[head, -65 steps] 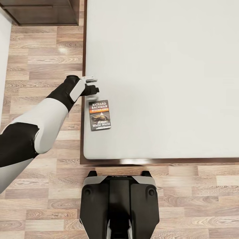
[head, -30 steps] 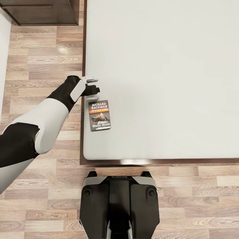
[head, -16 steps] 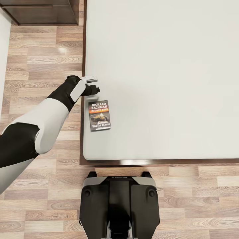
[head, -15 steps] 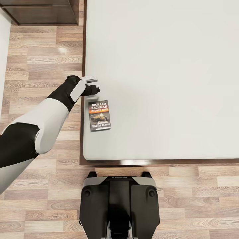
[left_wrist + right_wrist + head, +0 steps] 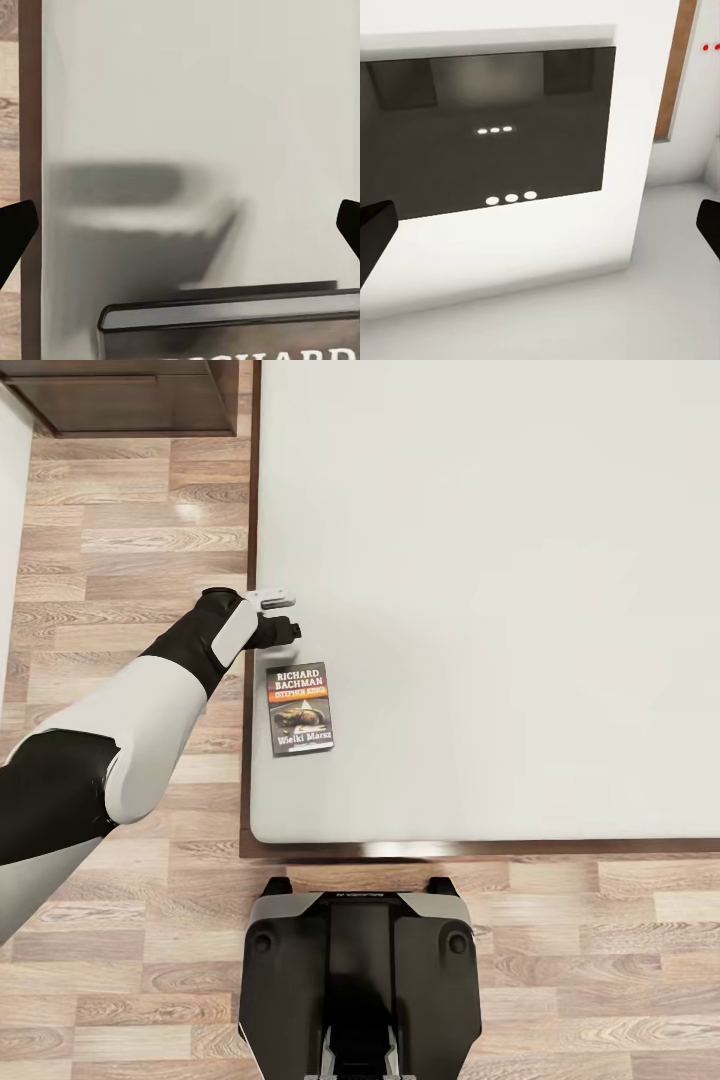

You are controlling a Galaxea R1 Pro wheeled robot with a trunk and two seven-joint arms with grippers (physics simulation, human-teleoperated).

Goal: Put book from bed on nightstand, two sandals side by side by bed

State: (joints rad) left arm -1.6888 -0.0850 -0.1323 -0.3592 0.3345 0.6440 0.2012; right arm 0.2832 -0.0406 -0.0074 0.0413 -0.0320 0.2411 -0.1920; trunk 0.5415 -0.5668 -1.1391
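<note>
**Left jaws spread above book on bed corner**

Wood plank floor [image 5: 130,540] runs along the bed's left side, dark nightstand [image 5: 130,400] at the far corner. From the head view I see the bed [image 5: 500,610], grey mattress in a dark frame, with the book [image 5: 300,707] flat near its front-left corner, close to the left edge. My left gripper [image 5: 280,615] sits over the mattress edge just past the book's top end, apart from it. Through the left wrist view the fingertips [image 5: 15,232] stand wide at both picture edges, jaws released, nothing between them, book [image 5: 232,334] below. Right wrist view: fingertips [image 5: 373,225] likewise wide, jaws released, facing a dark panel [image 5: 487,127] in a white wall.
</note>
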